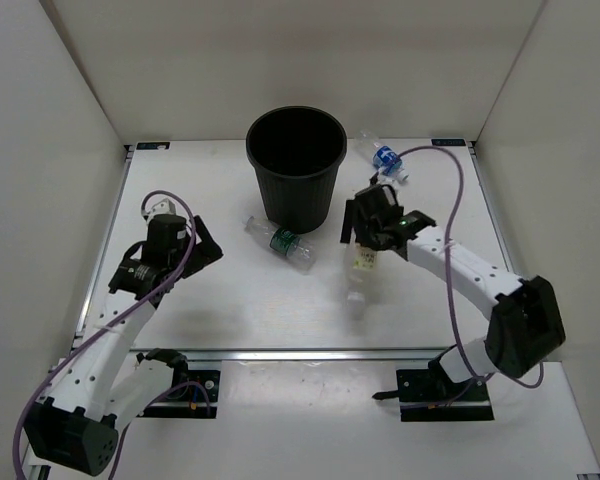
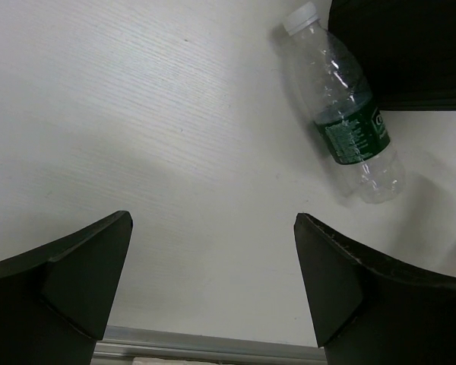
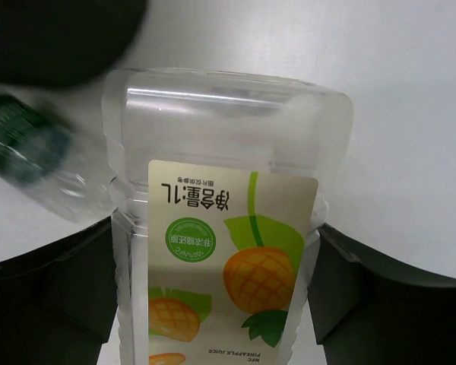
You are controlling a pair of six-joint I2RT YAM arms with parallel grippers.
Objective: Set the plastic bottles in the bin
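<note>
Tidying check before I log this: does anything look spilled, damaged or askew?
No spill or damage shows. The bin stands upright. The green-label bottle and the blue-label bottle lie on their sides on the table near it, and the right gripper clamps the pineapple juice bottle.

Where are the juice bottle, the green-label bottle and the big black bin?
juice bottle (image 3: 228,251): right wrist view, on its pineapple label.
green-label bottle (image 2: 353,133): left wrist view, on its green label.
bin (image 1: 300,195): top view, on its outer wall.

Brightly, evenly lit from above, soft shadows on the surface (image 1: 230,305). Blurred at the green-labelled bottle (image 3: 26,148) in right wrist view.
</note>
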